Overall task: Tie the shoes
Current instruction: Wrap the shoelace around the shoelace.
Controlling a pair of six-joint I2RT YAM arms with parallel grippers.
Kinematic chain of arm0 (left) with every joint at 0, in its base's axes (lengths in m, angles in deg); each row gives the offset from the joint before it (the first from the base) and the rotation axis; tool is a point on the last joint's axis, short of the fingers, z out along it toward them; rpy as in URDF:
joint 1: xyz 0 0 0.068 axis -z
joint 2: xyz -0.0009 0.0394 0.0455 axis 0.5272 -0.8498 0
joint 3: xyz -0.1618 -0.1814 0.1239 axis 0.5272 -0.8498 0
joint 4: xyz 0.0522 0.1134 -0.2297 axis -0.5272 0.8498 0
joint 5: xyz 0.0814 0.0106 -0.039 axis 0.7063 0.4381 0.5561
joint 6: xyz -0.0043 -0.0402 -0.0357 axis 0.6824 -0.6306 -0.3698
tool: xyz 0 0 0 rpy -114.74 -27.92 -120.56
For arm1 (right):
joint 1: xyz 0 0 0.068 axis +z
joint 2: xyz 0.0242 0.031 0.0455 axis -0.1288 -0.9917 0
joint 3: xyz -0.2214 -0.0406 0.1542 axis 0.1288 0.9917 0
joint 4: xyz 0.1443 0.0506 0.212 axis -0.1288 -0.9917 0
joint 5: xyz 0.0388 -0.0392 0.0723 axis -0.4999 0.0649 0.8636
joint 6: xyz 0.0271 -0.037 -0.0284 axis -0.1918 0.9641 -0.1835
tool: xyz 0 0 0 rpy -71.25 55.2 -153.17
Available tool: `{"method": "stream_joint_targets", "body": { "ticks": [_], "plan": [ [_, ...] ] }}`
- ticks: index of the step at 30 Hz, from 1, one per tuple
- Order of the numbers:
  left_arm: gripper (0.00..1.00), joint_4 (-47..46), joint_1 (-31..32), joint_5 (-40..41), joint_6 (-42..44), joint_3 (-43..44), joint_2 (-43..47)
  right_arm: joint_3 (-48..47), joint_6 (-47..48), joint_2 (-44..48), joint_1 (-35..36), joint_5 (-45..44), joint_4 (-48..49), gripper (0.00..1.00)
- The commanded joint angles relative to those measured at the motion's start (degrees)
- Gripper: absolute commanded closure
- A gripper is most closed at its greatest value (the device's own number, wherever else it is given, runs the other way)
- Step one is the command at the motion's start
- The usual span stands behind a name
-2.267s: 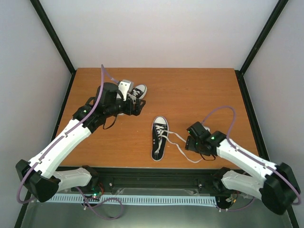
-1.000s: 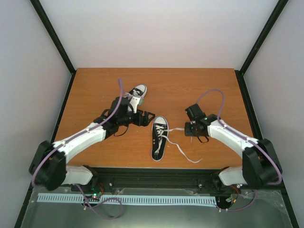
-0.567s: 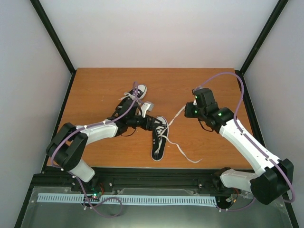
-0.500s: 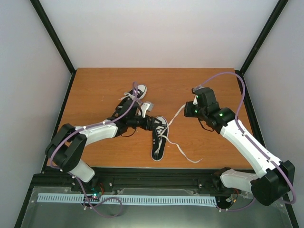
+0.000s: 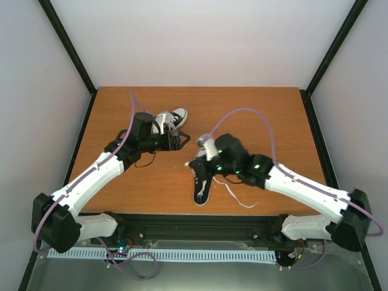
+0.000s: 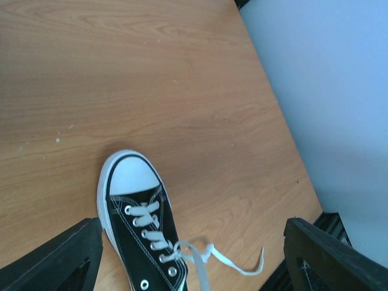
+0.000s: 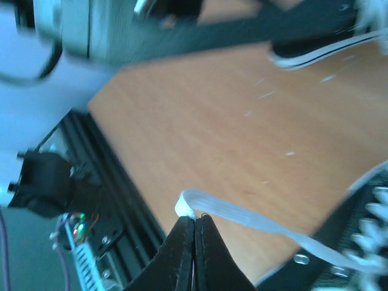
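The right gripper [image 7: 194, 221] has its fingers pressed fully together on the end of a long white lace [image 7: 242, 219], which it holds out sideways from the near black canvas sneaker with a white rubber toe cap [image 5: 203, 179], probably to make it straight for crossing. The left gripper [image 6: 191, 242] hangs wide apart and holds nothing above the far black sneaker [image 6: 142, 224] on the orange-brown wooden table [image 5: 254, 115], I think ready to take a lace.
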Motion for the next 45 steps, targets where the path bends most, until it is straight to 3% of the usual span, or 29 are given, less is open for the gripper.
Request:
{"method": "stream_joint_targets", "body": {
  "ticks": [1, 6, 9, 10, 13, 17, 23, 30, 37, 42, 45],
  "plan": [
    [0.17, 13.8, -1.2, -6.9, 3.5, 3.7, -2.2, 0.6, 0.4, -7.9, 9.8, -1.3, 7.8, 0.97],
    [0.16, 12.3, -1.3, -8.4, 6.7, 0.6, -3.7, -2.4, 1.0, -16.0, 16.3, -4.0, 8.5, 0.95],
    [0.18, 11.6, -1.3, -12.5, 9.4, 0.4, -6.9, -2.7, 1.3, -15.7, 16.3, -6.8, 6.4, 0.50],
    [0.19, 11.5, -1.3, -14.3, 10.0, 0.1, -8.0, -2.4, 1.6, -14.5, 16.3, -8.6, 5.8, 0.40],
    [0.25, 7.0, -0.7, -17.9, 10.2, -1.8, -10.6, -1.3, 2.5, -10.3, 14.7, -12.6, 3.6, 0.22],
    [0.29, 4.4, 3.1, -15.5, 10.4, -3.7, -13.1, 1.9, 1.9, -5.8, 6.8, -12.5, 1.2, 0.17],
    [0.37, 3.2, 10.5, -7.1, 14.8, -4.3, -15.8, 9.9, -2.0, -0.4, -11.1, -6.4, 1.8, 0.17],
    [0.43, -1.6, 13.6, -3.1, 15.7, -6.3, -17.3, 16.9, -3.0, 2.0, -23.0, 1.0, 2.9, 0.16],
    [0.52, -9.3, 15.2, 6.0, 16.5, -9.4, -16.6, 22.3, -5.0, 5.1, -26.2, 4.5, 4.9, 0.16],
    [0.55, -11.8, 15.3, 4.4, 17.5, -8.8, -18.6, 23.8, -4.8, 8.6, -26.2, 5.0, 1.6, 0.16],
    [0.62, -12.5, 15.4, 1.9, 17.8, -8.3, -20.2, 24.5, -4.8, 10.4, -26.2, 2.7, -2.6, 0.16]
  ]
}}
